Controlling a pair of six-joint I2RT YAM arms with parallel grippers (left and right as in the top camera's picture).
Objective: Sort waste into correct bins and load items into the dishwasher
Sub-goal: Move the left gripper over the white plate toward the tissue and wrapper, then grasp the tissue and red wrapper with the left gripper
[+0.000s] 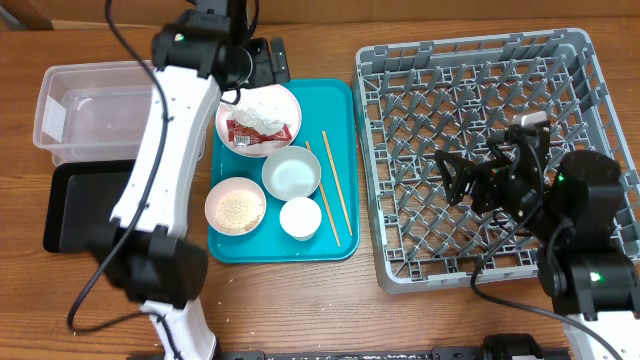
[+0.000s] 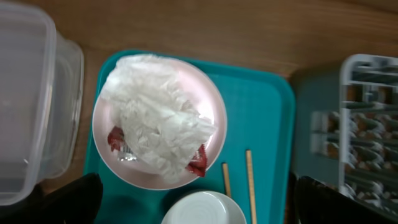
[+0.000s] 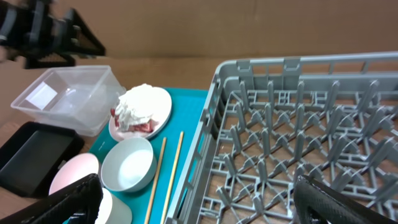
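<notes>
Two open, empty grippers and nothing yet in a bin or the rack: by my reading the waste-sorting step is only starting. The left gripper (image 2: 196,193) hangs over the far end of the teal tray (image 2: 261,106) with its jaws spread wide. It is directly above the crumpled napkin (image 2: 155,118), which lies on the pale plate (image 2: 214,112). The red snack wrapper (image 2: 118,142) shows from under the napkin's edge.

Nearer on the same tray stand a grey-green bowl (image 1: 291,172), a small white cup (image 1: 300,218) and a pinkish bowl (image 1: 210,200). The pinkish bowl holds pale grains (image 1: 238,210), probably rice, though the overhead view is too coarse to be sure. The chopsticks (image 1: 335,190) lie along the tray's right side. The clear tub (image 1: 90,110) and the black bin tray (image 1: 85,205) sit beside each other, left of the teal tray.

The right gripper (image 1: 448,178) hovers over the middle of the grey dish rack (image 1: 400,70), jaws likewise apart and gripping nothing.

The next move looks like a straight descent by the left arm. It should close on the napkin's raised crown, clear of the wrapper and without pressing the plate, then carry it left. Which bin takes paper cannot be read here.
</notes>
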